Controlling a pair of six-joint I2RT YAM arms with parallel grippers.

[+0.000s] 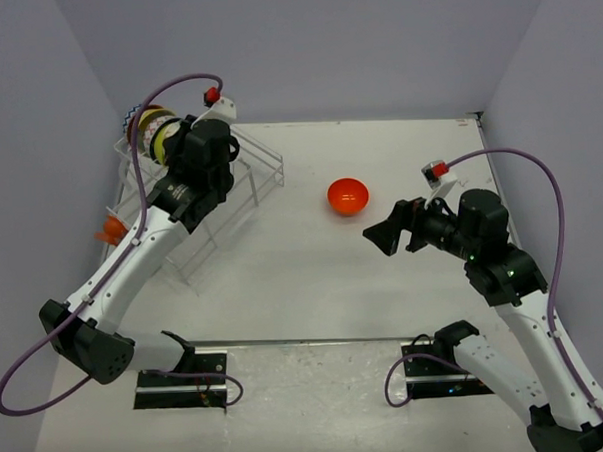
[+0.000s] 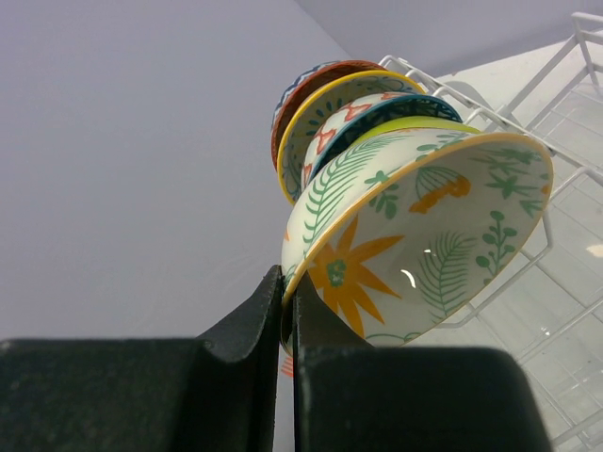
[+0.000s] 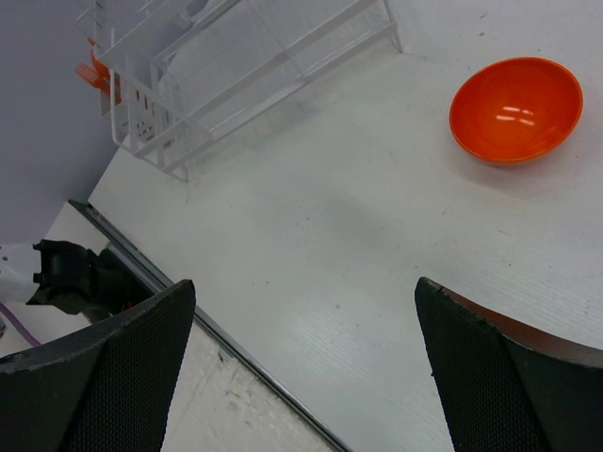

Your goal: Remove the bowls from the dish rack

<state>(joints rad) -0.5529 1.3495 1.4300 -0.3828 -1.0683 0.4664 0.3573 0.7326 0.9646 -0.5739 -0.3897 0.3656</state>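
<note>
White floral bowl [image 2: 415, 235] in left claw [image 2: 287, 287]

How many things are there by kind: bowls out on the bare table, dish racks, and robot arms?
Bowls out on the table: 1, the orange bowl
Dish rack: 1
Robot arms: 2, left arm and right arm
Total: 4
Bowls in the rack overlap, so they are not counted; the left arm's jaws pinch the leaf-patterned bowl.

The orange-red bowl [image 3: 515, 109] is plain; the white bowl [image 2: 424, 235] bears green ferns, orange flowers and a yellow rim.
</note>
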